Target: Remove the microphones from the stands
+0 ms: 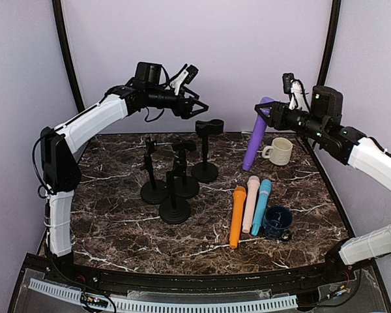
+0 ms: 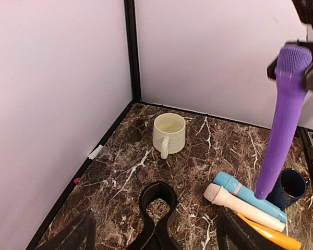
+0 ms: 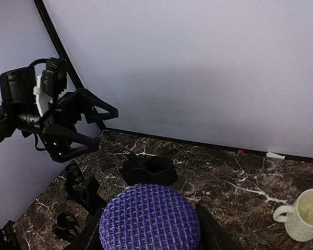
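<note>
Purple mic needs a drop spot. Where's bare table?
Free: the gap between the stands and orange mic; the near strip below both; the patch between rear stand and cream mug. Crowded: around the stands, and from orange mic to blue mug.

Marble table [image 1: 117,241]: stands [image 1: 175,210], microphones [image 1: 237,217], mugs [image 1: 278,151]

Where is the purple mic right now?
Top view, right side: the purple microphone is held by its head in the right pincer, slanting down between the empty stand and the cream mug.
</note>
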`<action>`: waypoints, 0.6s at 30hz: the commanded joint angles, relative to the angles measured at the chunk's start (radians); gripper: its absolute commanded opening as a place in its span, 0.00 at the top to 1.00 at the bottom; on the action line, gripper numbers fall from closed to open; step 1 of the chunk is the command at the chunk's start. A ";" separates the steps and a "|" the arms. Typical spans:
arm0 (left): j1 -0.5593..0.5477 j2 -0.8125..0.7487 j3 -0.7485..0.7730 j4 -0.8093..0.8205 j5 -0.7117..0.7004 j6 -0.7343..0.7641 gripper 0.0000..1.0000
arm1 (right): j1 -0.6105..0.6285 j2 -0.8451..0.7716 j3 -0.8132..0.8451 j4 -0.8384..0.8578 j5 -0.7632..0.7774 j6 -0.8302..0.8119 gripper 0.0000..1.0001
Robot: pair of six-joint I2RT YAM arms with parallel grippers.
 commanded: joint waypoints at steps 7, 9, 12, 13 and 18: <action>0.114 -0.538 -0.537 0.201 -0.245 -0.332 0.16 | 0.129 0.045 -0.158 0.026 -0.088 0.272 0.94; 0.172 -0.625 -0.690 0.251 -0.246 -0.378 0.16 | 0.152 0.093 -0.154 0.049 -0.116 0.301 0.94; 0.244 -0.718 -0.838 0.244 -0.262 -0.379 0.17 | 0.174 0.166 -0.126 0.047 -0.137 0.324 0.94; 0.273 -0.756 -0.894 0.232 -0.275 -0.359 0.16 | 0.180 0.189 -0.117 0.043 -0.137 0.329 0.94; 0.313 -0.880 -1.108 0.184 -0.399 -0.259 0.16 | 0.194 0.313 -0.075 -0.047 -0.084 0.357 0.94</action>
